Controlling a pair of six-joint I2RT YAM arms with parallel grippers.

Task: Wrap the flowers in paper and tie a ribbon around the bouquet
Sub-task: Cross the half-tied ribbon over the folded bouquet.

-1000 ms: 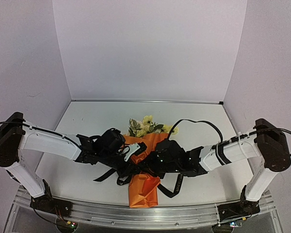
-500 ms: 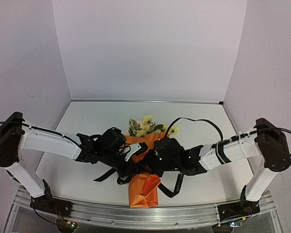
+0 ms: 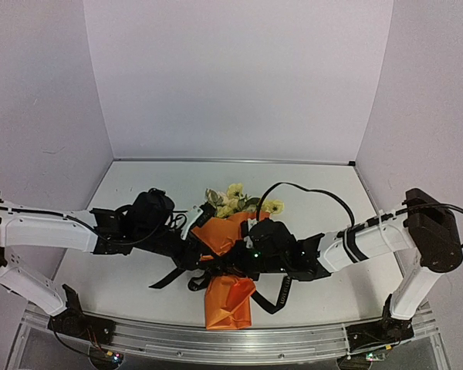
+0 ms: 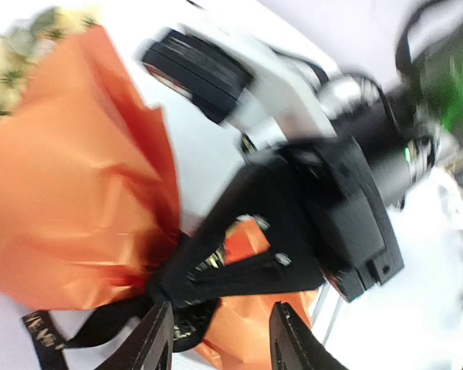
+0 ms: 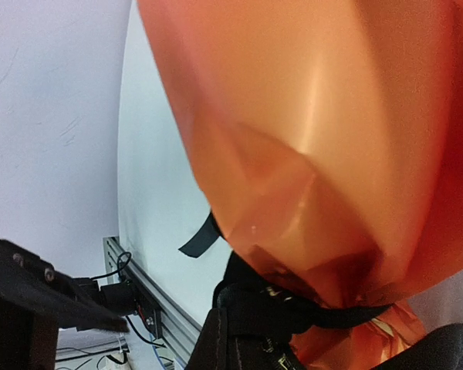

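Pale lettering runs along the narrow, floppy black ribbon (image 3: pixel 167 277), but it is too small and blurred to read. Since 1 second ago the left gripper (image 4: pixel 220 343) has let go and drawn back leftward. Its 2 fingers now stand partly apart, holding nothing, with the gathered ribbon just ahead of them. The right gripper (image 5: pixel 243 339) has closed fully, pinching the ribbon at its fingertips. The crinkled orange paper cone (image 3: pixel 230 299) lies between both grippers, cinched at its waist by the ribbon, with pale yellow flowers (image 3: pixel 233 199) spilling from its wide end, farther out than either gripper.
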